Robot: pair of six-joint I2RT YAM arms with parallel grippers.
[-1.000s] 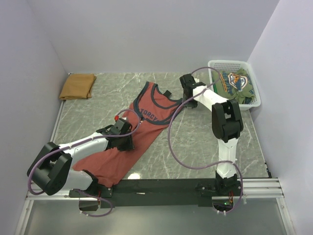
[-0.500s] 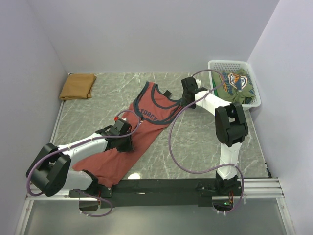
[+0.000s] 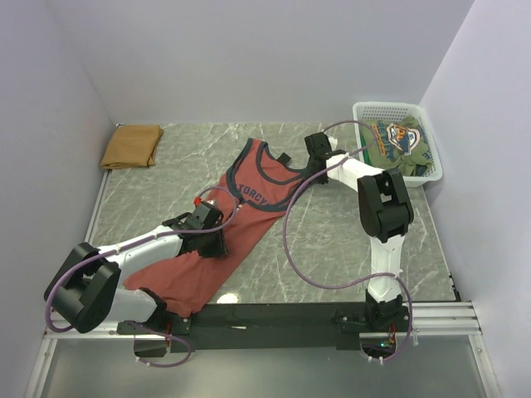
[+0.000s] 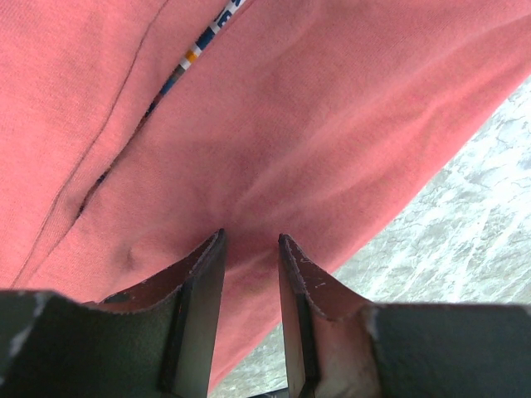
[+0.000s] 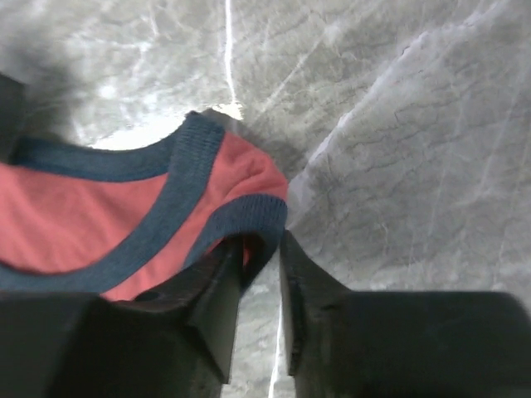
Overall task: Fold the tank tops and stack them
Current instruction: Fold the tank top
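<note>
Both end effectors are almost shut on the rust-red tank top [image 3: 249,217] spread on the tabletop [image 3: 348,249], the left end effector [image 4: 250,236] over its middle, the right end effector [image 5: 261,240] closing on its shoulder strap [image 5: 241,186]; it looks light and floppy, best held by corners.

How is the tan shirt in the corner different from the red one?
The tan tank top is folded small in the far-left corner; the red tank top lies spread out diagonally. The tan one is plain; the red one has dark trim and lettering. Both rest on the table.
</note>
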